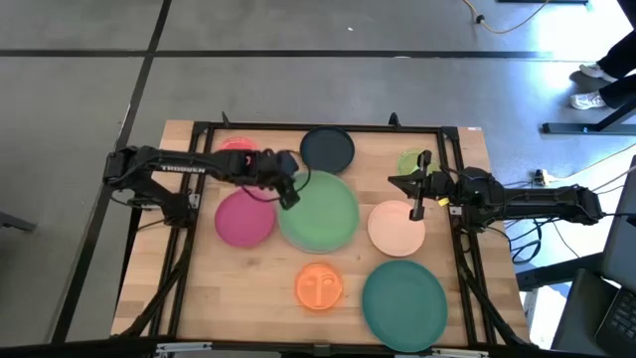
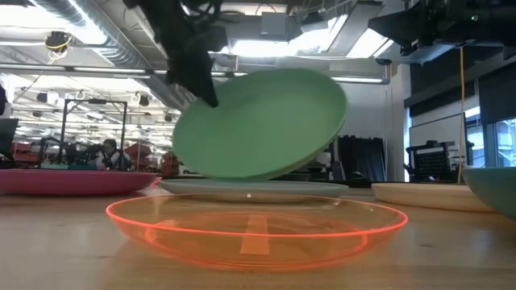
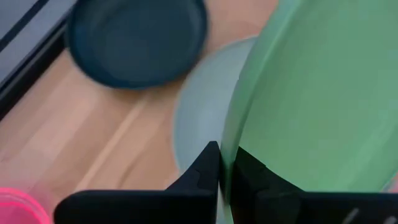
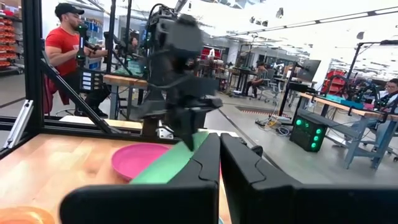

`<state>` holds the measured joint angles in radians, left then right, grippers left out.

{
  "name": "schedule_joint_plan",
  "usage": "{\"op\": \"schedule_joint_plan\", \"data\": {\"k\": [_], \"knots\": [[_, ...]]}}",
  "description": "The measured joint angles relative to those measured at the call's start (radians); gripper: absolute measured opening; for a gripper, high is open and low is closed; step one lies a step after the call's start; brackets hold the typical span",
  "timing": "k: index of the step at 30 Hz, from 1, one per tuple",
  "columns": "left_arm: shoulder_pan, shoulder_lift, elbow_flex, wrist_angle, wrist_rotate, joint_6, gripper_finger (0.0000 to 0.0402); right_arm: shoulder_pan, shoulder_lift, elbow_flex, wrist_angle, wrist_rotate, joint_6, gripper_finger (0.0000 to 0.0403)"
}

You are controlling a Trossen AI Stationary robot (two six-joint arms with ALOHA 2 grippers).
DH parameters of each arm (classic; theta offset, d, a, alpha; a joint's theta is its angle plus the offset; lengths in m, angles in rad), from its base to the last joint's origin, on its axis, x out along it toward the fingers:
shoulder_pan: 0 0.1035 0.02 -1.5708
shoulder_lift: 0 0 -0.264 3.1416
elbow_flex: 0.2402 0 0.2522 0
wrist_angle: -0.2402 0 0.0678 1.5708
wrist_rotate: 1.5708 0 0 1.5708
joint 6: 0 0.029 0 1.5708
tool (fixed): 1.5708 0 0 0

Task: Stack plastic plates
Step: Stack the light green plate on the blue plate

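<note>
Left end effector [image 1: 289, 195] pinches green plate [image 1: 320, 211] rim; seemingly tilted

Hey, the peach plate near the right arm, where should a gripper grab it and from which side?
Judging by its pose, take the peach plate by its raised rim, one finger above and one below. It lies flat, so only the rim offers grip. The edge toward the right gripper looks nearest and clear.
</note>
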<state>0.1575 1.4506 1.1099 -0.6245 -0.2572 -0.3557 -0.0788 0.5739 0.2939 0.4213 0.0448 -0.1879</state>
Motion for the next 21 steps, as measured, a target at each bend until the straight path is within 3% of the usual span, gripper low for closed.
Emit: {"op": "schedule_joint_plan", "data": {"k": [8, 21], "knots": [[0.096, 0.064, 0.0, -0.007, 0.106, 0.052, 0.0009, 0.0, 0.0, 0.0, -0.003, 0.0, 0.006, 0.0007], [0.109, 0.169, 0.002, 0.052, 0.138, 0.116, 0.0021, 0.0, 0.0, 0.0, -0.004, 0.002, 0.007, 0.0007]]}}
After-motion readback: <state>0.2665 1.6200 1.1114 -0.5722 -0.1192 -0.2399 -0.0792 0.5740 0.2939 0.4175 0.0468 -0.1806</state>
